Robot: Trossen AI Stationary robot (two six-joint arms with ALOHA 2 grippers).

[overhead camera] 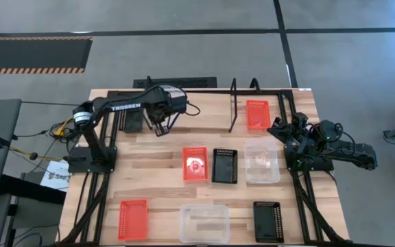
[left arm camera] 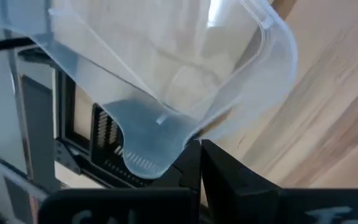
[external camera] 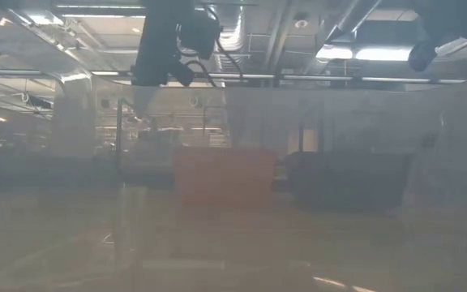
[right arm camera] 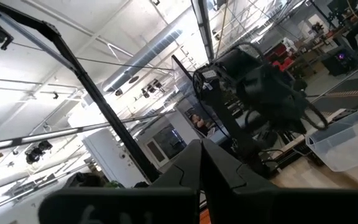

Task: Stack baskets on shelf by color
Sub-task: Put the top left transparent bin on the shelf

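Observation:
My left gripper (overhead camera: 160,128) stands over the left end of the shelf (overhead camera: 233,110) at the table's far edge, shut on a clear basket (left arm camera: 185,62), which also shows in the right wrist view (right arm camera: 344,143). An orange basket (overhead camera: 257,114) lies on the shelf's right end. A black perforated basket (left arm camera: 104,134) lies below the held one. On the table lie orange (overhead camera: 195,163), black (overhead camera: 225,165) and clear (overhead camera: 261,161) baskets in one row, and orange (overhead camera: 132,218), clear (overhead camera: 204,223) and black (overhead camera: 268,221) ones nearer. My right gripper (right arm camera: 201,149) waits shut at the table's right, tilted upward. My left gripper pinches the clear basket by its rim at one corner (left arm camera: 188,134) between its two fingers. The fingers come from above, pointing steeply down. The basket hangs tilted below the fingers, its open side toward the wrist camera; whether its lower end touches the shelf I cannot tell.
The shelf's upright wire loops (overhead camera: 234,103) stand between its sections. The low view looks through a clear basket close to the lens, with an orange basket (external camera: 225,174) and a black one (external camera: 343,178) behind. Bare wood lies between the shelf and the middle row.

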